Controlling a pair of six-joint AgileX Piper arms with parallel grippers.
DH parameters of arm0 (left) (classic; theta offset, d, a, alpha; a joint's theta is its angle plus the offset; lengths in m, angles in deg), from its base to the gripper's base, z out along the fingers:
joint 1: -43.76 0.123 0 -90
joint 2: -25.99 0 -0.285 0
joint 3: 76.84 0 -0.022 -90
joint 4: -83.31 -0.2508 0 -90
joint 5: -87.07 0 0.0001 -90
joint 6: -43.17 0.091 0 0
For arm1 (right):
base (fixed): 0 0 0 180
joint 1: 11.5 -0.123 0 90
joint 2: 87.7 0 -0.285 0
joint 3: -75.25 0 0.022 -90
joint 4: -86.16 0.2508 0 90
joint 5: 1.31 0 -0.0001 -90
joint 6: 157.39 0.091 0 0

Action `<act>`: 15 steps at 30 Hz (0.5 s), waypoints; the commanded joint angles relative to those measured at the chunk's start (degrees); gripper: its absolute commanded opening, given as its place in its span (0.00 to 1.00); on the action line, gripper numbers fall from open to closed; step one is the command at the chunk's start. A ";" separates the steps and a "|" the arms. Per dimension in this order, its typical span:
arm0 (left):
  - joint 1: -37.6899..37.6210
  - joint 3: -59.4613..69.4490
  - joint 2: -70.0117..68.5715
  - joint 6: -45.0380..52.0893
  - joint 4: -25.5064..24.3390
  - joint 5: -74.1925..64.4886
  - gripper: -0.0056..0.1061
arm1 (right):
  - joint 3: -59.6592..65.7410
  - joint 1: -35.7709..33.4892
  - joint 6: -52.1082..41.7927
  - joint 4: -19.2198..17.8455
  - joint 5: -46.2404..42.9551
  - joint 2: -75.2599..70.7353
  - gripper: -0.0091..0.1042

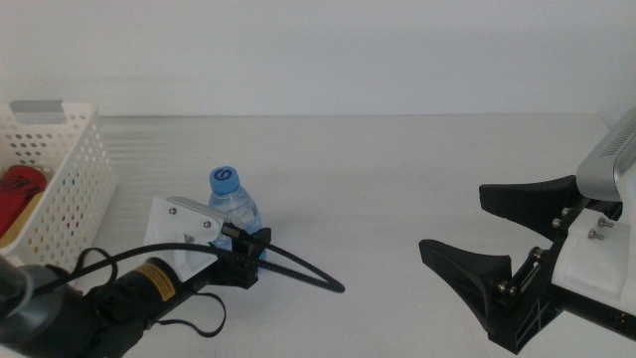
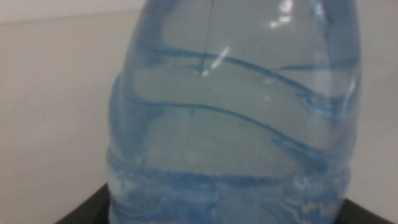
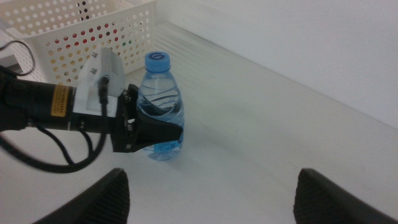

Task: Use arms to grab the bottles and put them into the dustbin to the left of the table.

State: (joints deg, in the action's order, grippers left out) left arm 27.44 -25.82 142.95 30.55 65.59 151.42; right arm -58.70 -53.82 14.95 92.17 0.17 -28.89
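Note:
A small clear bluish water bottle (image 1: 232, 202) with a blue cap stands upright on the white table (image 1: 397, 179), left of centre. My left gripper (image 1: 248, 242) comes in low from the left, its dark jaws closed around the bottle's lower body; the right wrist view shows the bottle (image 3: 163, 93) held in the left gripper (image 3: 160, 129). The bottle (image 2: 236, 112) fills the left wrist view. The white perforated dustbin (image 1: 70, 169) stands at the far left with a red can (image 1: 22, 189) inside. My right gripper (image 1: 452, 221) waits open at the lower right, well apart from the bottle.
The dustbin (image 3: 118, 25) lies just behind the left arm in the right wrist view. A black cable (image 1: 298, 268) loops from the left wrist across the table. Bare tabletop stretches between the two grippers and toward the back wall.

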 commanded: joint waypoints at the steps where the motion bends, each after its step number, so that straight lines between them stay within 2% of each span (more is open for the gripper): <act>1: -0.09 0.20 -5.82 -1.10 0.08 8.65 0.00 | -1.56 0.29 -0.51 -0.38 -4.21 -0.56 0.78; 15: -0.09 -2.91 -34.78 -7.16 0.03 -32.10 0.01 | -1.56 0.29 -0.51 -0.38 -4.21 -0.56 0.78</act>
State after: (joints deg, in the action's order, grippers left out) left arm 27.44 -25.60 112.77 25.24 64.33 118.68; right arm -58.70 -53.82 14.95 92.17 0.17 -28.89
